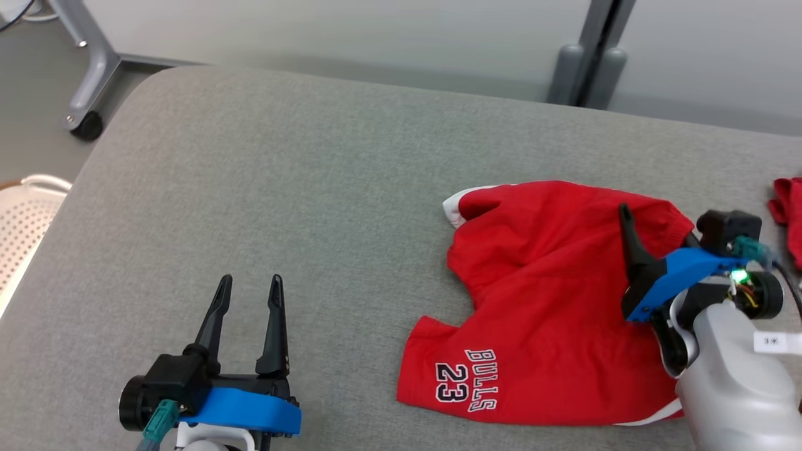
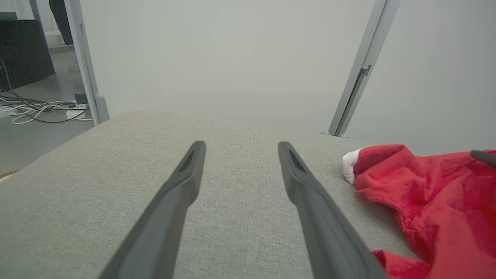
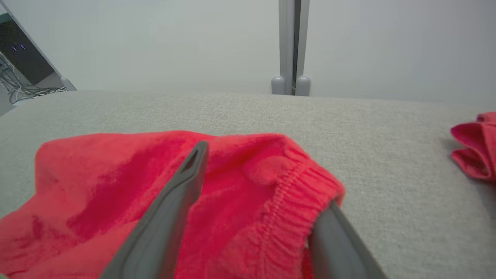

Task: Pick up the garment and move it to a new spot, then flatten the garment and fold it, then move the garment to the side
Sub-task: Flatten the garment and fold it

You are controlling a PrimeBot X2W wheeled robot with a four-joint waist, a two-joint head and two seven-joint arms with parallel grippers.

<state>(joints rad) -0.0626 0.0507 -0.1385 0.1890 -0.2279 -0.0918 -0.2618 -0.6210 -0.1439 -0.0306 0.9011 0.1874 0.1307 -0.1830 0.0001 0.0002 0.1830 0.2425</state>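
Observation:
The garment (image 1: 545, 300), red shorts with white trim and "BULLS 23" printed on one leg, lies rumpled on the right half of the grey table (image 1: 282, 188). My right gripper (image 1: 655, 235) is at its elastic waistband on the right side. In the right wrist view the right gripper (image 3: 263, 174) has its jaws wide apart: the left finger lies over the red cloth (image 3: 116, 174) and the right finger's tip is hidden under the waistband. My left gripper (image 1: 250, 282) hovers open and empty over bare table at the lower left, apart from the garment (image 2: 438, 193); the left wrist view shows the left gripper (image 2: 241, 147) holding nothing.
A second red cloth (image 1: 789, 213) lies at the table's right edge, also in the right wrist view (image 3: 474, 151). A white perforated basket (image 1: 25, 219) stands off the table's left side. A grey frame leg with a wheel (image 1: 88, 122) and a post (image 1: 589, 62) stand behind.

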